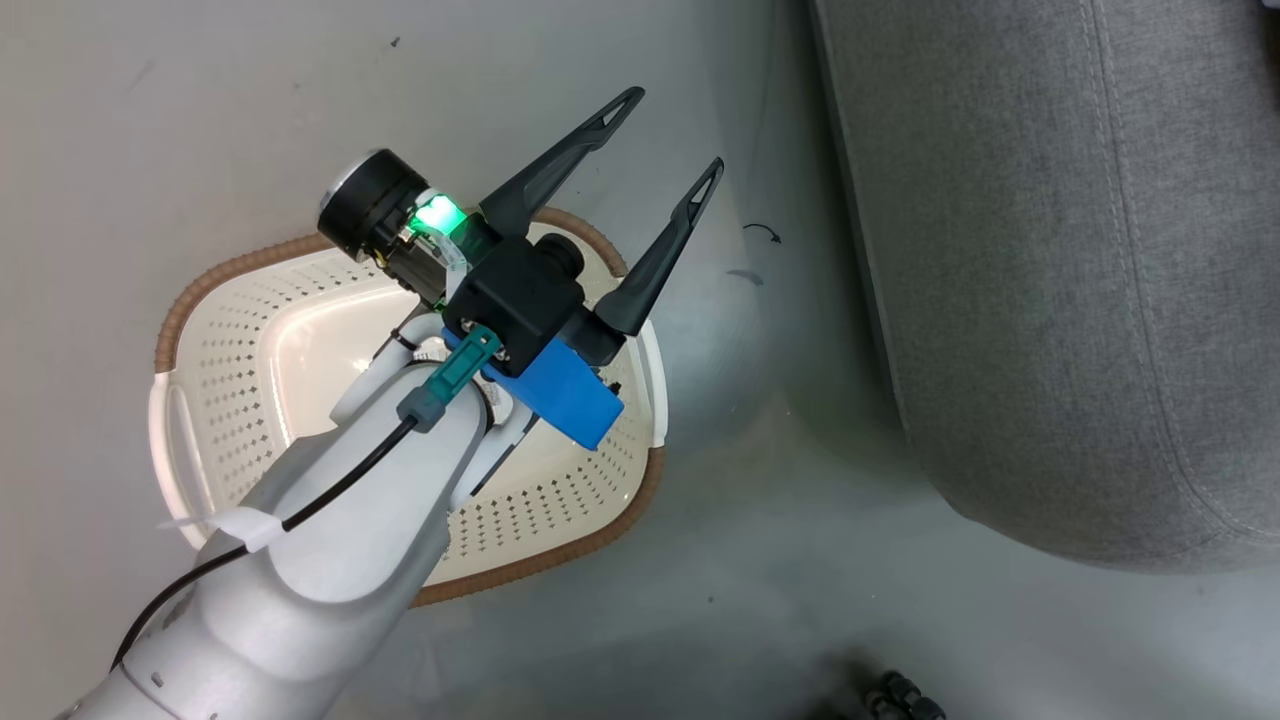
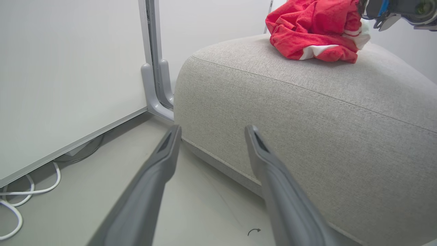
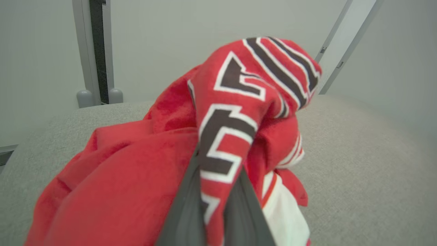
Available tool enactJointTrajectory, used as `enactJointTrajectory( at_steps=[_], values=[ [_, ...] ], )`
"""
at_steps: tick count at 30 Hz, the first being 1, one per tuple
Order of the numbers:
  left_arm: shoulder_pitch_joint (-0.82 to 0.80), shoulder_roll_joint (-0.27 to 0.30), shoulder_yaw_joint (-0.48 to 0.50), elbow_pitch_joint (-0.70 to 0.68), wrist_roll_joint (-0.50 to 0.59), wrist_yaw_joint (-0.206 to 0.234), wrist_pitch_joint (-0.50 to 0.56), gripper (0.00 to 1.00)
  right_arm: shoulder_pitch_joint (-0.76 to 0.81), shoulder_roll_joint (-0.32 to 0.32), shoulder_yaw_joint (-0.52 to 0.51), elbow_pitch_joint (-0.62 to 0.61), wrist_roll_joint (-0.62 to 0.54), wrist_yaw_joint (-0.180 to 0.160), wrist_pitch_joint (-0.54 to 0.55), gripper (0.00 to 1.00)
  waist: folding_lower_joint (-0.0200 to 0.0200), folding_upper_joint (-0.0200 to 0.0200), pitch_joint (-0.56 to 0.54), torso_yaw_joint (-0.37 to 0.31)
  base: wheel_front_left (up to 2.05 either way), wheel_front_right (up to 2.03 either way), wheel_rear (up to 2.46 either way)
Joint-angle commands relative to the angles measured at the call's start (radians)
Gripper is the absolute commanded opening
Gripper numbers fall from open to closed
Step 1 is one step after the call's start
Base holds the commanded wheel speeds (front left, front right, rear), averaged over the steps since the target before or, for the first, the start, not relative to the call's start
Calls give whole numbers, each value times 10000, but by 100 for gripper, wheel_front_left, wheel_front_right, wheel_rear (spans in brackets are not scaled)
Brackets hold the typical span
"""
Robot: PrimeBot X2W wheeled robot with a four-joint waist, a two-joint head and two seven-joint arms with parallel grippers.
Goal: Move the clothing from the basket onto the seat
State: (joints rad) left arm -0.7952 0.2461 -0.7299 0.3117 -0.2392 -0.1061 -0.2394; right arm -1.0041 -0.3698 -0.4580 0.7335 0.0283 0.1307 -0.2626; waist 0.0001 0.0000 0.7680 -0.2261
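The right gripper (image 3: pixel 218 177) is clenched on the clothing (image 3: pixel 136 164). A fold of red jersey with black-and-white lettering is pinched between its two dark fingers (image 3: pixel 186 212) and stands up toward 12 o'clock in the right wrist view. The rest of the red heap lies on top of the seat (image 3: pixel 358 153).

In the left wrist view, the heap (image 2: pixel 314 30) sits at 1 o'clock on the grey cushion (image 2: pixel 307 112), with the right gripper (image 2: pixel 392 10) touching its upper right edge.

The left gripper (image 1: pixel 668 135) is spread wide and holds nothing. In the head view its fingers point to 1 o'clock, above the basket (image 1: pixel 230 400), whose brown rim shows at 7 o'clock. The seat (image 1: pixel 1050 250) lies at 3 o'clock, apart from the basket across bare floor (image 1: pixel 780 560).

From the left wrist, a white panel (image 2: pixel 68 68) stands at 10 o'clock, a grey post (image 2: pixel 155 85) at 11, and white cables (image 2: pixel 30 191) lie at 8.
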Motion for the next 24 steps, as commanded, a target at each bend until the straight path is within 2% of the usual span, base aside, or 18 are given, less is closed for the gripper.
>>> enactJointTrajectory(
  at_steps=[1,2,3,9,14,21,24],
  values=[
    [-126,55,-15,14,-71,48,-63,100,64,33,-15,70,-41,2,-33,0,-1,0,-20,14,0,0,0],
    [-115,60,-21,33,-70,56,-66,100,91,43,-43,-2,-39,2,-33,36,-1,0,-54,17,0,0,0],
    [-100,61,-15,42,-68,78,-77,100,161,89,-66,-139,-39,2,-33,100,-1,0,-92,16,0,0,0],
    [117,-54,6,126,-161,183,-156,100,1050,524,-275,-1109,-107,2,-33,100,-1,0,-570,-38,0,0,0],
    [360,-224,95,246,-317,268,-230,100,2402,955,-339,-2566,-386,2,-35,100,-1,0,-1210,62,0,0,0],
    [1156,-433,782,146,-690,528,-264,100,4105,1610,505,-4463,-456,2,-33,100,-1,0,-2447,291,0,0,0],
    [1613,-529,1214,-44,-764,624,-267,100,4552,1897,1002,-5012,38,2,-33,100,-1,0,-2961,501,0,0,0]
  ],
)
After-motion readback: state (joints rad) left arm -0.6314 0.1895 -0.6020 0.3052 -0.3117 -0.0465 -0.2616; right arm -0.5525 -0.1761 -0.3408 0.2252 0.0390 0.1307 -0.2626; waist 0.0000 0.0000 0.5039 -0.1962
